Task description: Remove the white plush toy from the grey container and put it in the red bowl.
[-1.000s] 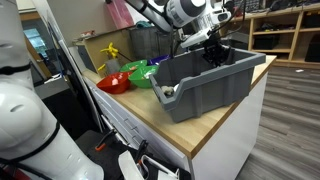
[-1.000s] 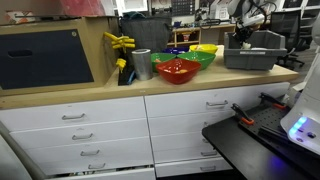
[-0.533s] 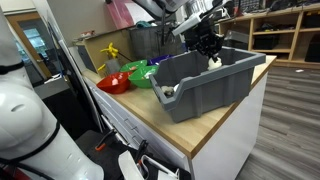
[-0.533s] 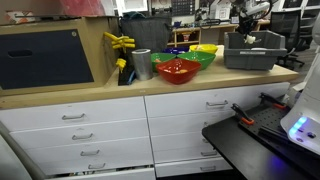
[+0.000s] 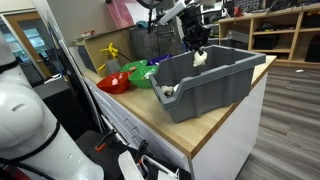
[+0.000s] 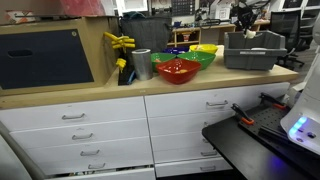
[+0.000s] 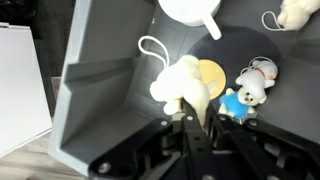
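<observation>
In the wrist view the fingers [image 7: 188, 138] come in from the bottom centre and are closed tight on the white plush toy [image 7: 183, 84], which they hold above the floor of the grey container [image 7: 100, 90]. On that floor, right of the toy, lie a yellow disc [image 7: 212, 72] and a small blue-and-white plush [image 7: 248, 90]. In an exterior view the toy [image 5: 199, 58] seems to hang just below the container's far rim, in the upper centre. The red bowl [image 5: 113, 83] stands at the left on the wooden surface [image 5: 140, 110], well apart.
</observation>
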You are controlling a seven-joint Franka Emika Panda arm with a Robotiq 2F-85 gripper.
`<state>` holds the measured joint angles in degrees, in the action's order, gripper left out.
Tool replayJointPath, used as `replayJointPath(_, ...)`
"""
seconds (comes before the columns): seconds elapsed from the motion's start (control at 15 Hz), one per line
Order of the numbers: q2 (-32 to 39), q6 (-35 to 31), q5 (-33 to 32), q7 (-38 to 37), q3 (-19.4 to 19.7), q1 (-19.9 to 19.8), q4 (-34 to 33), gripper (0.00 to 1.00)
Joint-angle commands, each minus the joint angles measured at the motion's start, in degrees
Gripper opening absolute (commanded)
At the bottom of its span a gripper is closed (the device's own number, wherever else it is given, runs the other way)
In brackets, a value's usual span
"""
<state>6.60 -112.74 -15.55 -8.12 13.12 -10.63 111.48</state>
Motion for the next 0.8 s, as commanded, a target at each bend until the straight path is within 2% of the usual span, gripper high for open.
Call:
replayJointPath(0.0,-1.81,3.40,1.88,0.27,-1.76,0.79,1.03,0.03)
replayJointPath(0.27,-2.58,7.84,2.72,-0.45,-3.50,2.02,1.05,0.03)
replayJointPath(0.53,-3.87,17.26,3.26,-0.33,-4.76,3.09,-0.72,0.03)
replayJointPath(0.73,-4.50,23.25,6.09,-0.75,-5.55,3.47,-2.57,0.03)
